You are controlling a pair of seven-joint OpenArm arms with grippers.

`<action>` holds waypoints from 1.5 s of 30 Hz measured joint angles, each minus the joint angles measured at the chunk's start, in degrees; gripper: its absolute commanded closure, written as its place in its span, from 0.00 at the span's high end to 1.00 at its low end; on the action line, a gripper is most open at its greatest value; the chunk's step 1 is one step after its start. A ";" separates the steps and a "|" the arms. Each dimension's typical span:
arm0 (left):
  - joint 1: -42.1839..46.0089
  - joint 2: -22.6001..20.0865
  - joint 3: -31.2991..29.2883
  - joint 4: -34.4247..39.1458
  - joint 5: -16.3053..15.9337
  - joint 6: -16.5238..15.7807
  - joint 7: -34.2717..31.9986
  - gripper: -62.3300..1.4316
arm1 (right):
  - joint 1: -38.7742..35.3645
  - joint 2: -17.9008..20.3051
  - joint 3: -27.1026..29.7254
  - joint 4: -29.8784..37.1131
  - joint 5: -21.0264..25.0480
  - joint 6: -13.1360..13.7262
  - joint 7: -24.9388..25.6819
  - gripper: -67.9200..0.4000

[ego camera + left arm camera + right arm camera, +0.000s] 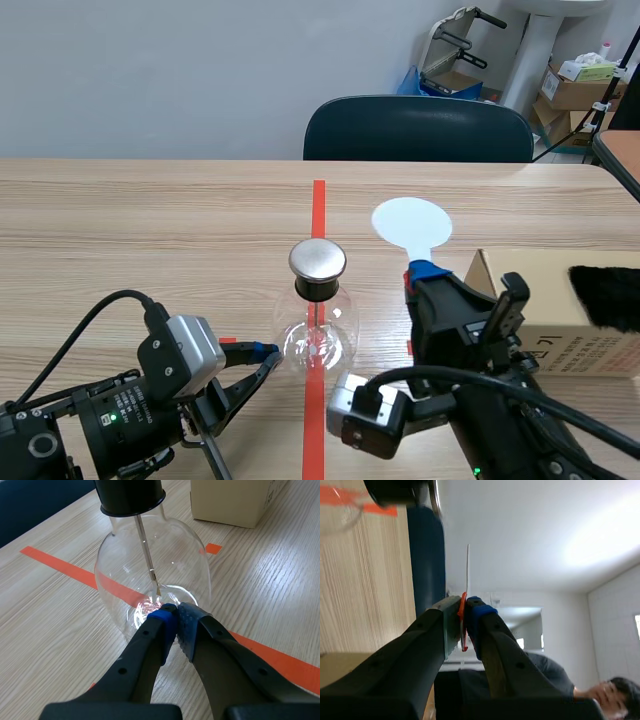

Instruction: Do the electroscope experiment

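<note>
The electroscope is a clear glass flask (317, 342) with a black stopper and a round metal cap (317, 260), standing on the red tape line. A thin metal rod (146, 555) hangs inside the flask (150, 575). My left gripper (268, 358) is shut on nothing, and its tips (175, 615) touch the flask's lower wall. My right gripper (421, 272) stands right of the flask, shut on the stem of a white round paddle (411, 223). In the right wrist view the paddle (467, 572) shows edge-on between the fingers of the right gripper (464, 606).
A cardboard box (545, 300) lies at the right with a black furry piece (608, 297) on it. The box (235, 500) is beyond the flask in the left wrist view. A dark chair (418, 130) stands behind the table's far edge.
</note>
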 measured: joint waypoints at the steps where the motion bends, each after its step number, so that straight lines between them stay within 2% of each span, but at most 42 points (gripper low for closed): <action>1: 0.00 0.00 0.00 0.00 0.00 0.00 0.00 0.07 | 0.00 0.00 0.00 0.00 0.00 0.00 1.73 0.03; 7: 0.00 0.00 0.00 0.00 0.00 0.00 0.00 0.07 | 0.00 0.00 0.00 0.00 0.00 0.00 11.80 0.03; 12: 0.00 0.00 0.00 0.00 0.00 0.00 0.00 0.07 | 0.00 0.00 0.00 0.00 0.00 0.00 17.31 0.03; 16: 0.00 0.00 0.00 0.00 0.00 0.00 0.00 0.07 | 0.00 0.02 0.00 0.00 0.00 0.00 18.99 0.03; 31: 0.00 0.00 0.00 0.00 0.00 0.00 0.00 0.07 | 0.00 0.02 0.00 0.00 0.00 0.00 19.12 0.03; 37: 0.00 0.00 0.00 0.00 0.00 0.00 0.00 0.07 | 0.00 0.00 0.00 0.00 0.00 0.00 13.66 0.03; 45: 0.00 0.00 0.00 0.00 0.00 0.00 0.85 0.07 | 0.00 0.00 0.00 0.00 0.00 0.00 -2.03 0.03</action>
